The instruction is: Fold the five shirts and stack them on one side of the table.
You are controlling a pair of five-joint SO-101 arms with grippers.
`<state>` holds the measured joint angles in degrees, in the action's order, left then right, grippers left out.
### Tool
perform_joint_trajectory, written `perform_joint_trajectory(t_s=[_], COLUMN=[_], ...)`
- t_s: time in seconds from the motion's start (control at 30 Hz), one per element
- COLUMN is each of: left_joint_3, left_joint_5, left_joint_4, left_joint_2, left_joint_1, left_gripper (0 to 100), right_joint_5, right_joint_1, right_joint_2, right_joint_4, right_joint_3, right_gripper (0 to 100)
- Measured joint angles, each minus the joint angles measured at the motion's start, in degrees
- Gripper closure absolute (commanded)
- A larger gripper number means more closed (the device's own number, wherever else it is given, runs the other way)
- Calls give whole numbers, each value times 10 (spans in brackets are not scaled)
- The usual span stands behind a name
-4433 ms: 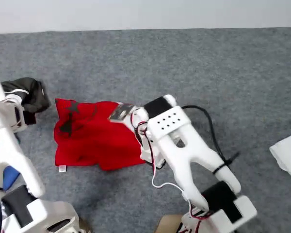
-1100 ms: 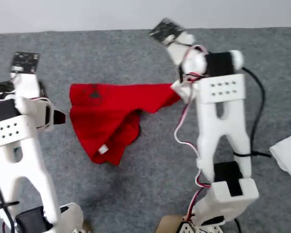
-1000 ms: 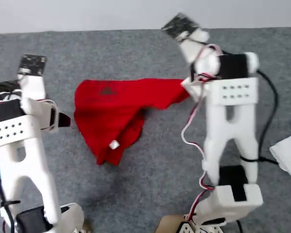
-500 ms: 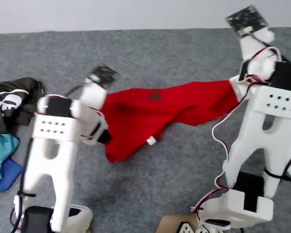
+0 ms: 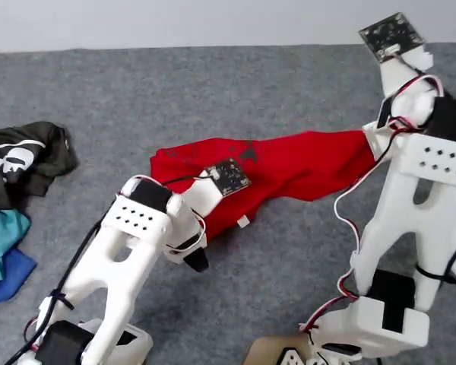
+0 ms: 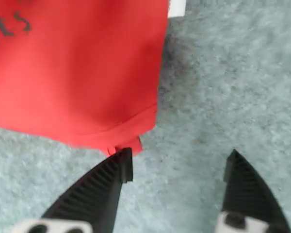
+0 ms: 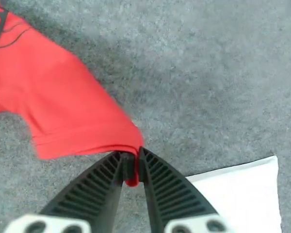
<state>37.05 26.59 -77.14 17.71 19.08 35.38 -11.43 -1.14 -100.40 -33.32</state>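
Observation:
A red shirt (image 5: 289, 163) lies stretched across the middle of the grey table. My right gripper (image 7: 132, 167) is shut on one corner of the red shirt (image 7: 63, 111) and holds it up at the right. My left gripper (image 6: 177, 165) stands open over the carpet, one fingertip (image 6: 123, 162) right at the hem of the red shirt (image 6: 72, 73). From above, the left gripper (image 5: 194, 255) sits at the shirt's near left end, by its white label (image 5: 243, 222).
A dark shirt with a skull print (image 5: 23, 156) and a teal and blue pile (image 5: 4, 251) lie at the table's left edge. A white cloth (image 7: 237, 194) lies near the right gripper. A brown object (image 5: 266, 353) shows at the front edge.
The right arm has pulled the red shirt to the right and stretched it out. The left arm has swung in from the left edge to the shirt's near left hem.

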Motion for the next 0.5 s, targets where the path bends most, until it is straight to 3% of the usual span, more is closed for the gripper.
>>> perform_joint_trajectory(t_s=[0.33, 0.5], left_joint_3=[39, 22], left_joint_5=[18, 18], left_joint_4=[103, 133], left_joint_2=[-4, -91], left_joint_1=[-24, -50], left_gripper=[691, 694], right_joint_5=[-2, -2], right_joint_1=[5, 5], right_joint_2=[0, 0], right_joint_4=[0, 0], right_joint_3=[0, 0], right_gripper=[987, 987])
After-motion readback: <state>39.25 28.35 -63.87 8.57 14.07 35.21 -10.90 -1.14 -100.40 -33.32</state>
